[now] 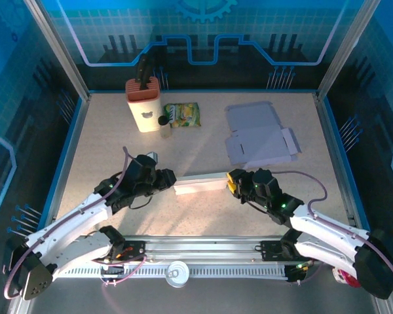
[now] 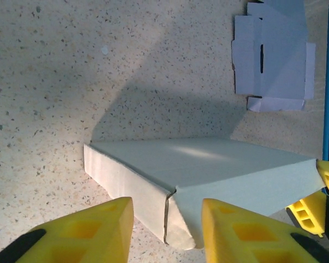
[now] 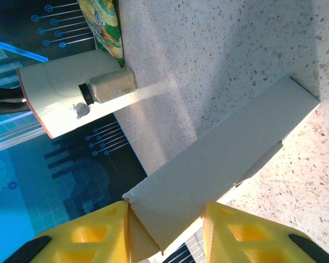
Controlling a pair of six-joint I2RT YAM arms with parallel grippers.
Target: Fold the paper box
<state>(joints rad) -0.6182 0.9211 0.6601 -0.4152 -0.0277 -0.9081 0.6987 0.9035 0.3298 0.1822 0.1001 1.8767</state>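
Note:
The white paper box stands partly folded on its long edge in the middle of the table, between both arms. My left gripper is at its left end. In the left wrist view its yellow fingers straddle the box's near corner; the left gripper is open, with a gap beside the left finger. My right gripper is at the box's right end. In the right wrist view the right gripper is shut on that end of the box, one finger against its end flap.
Flat unfolded box blanks lie at the back right. A white holder with an orange top, a small bottle and a green snack bag stand at the back left. A round can sits on the near rail.

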